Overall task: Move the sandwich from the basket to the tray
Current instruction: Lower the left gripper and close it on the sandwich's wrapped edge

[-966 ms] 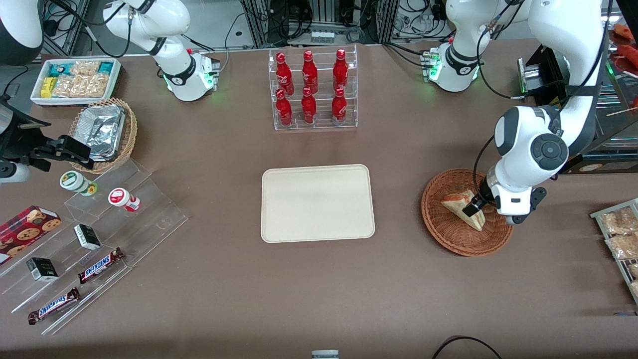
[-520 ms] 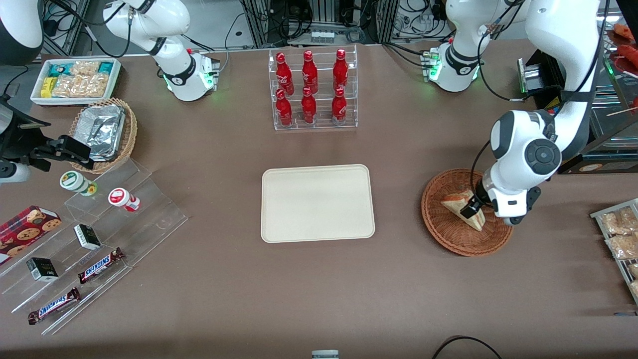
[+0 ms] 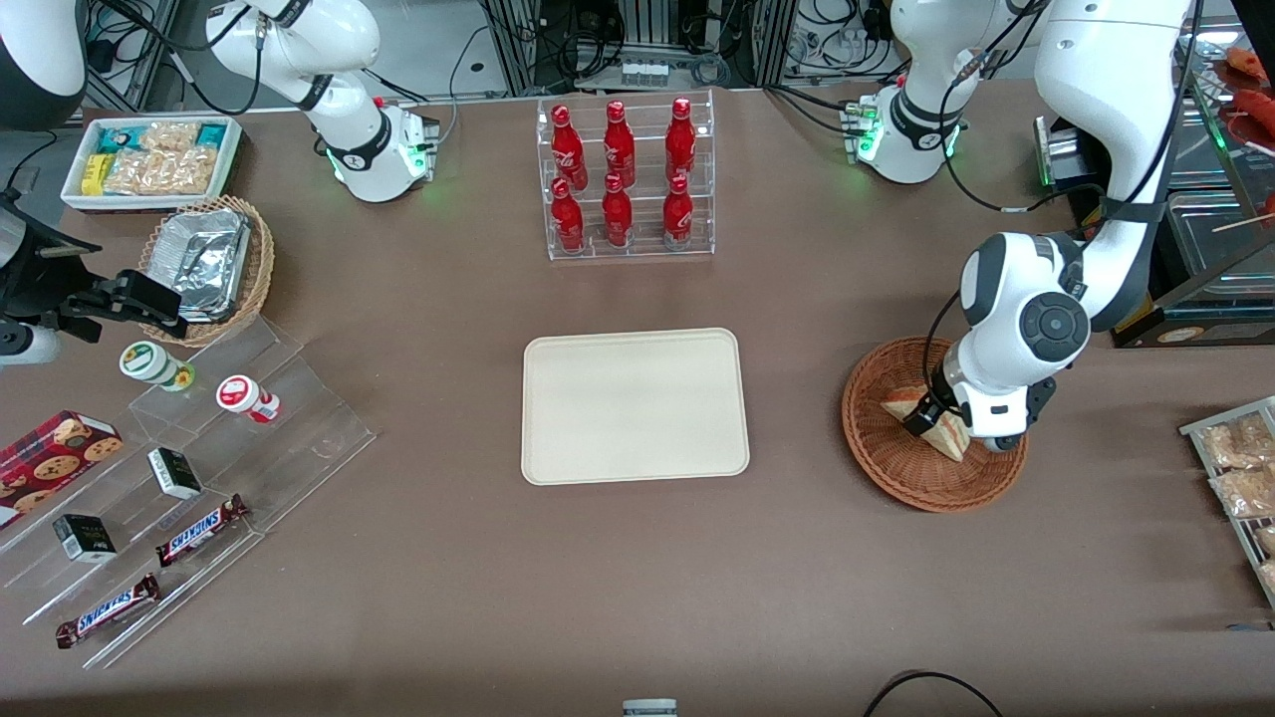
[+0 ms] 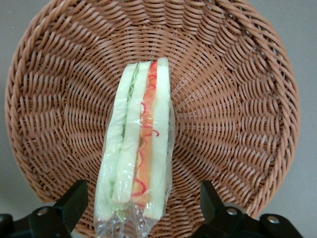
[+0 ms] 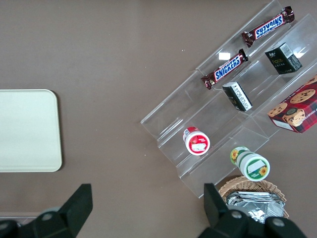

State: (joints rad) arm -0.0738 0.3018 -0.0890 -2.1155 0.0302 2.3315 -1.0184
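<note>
A plastic-wrapped triangular sandwich with red and green filling lies inside a round brown wicker basket. With the front camera at 6 o'clock, the basket sits at 3 o'clock from the cream rectangular tray. The open gripper straddles the sandwich.

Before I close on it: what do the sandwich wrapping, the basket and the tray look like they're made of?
Sandwich: clear glossy film, likely plastic, crinkled at its end. Basket: reddish-brown woven wicker, visible strands, matte. Tray: cream, smooth and matte, probably plastic; can't be sure. The end effector is open, its fingers either side of the sandwich.
</note>
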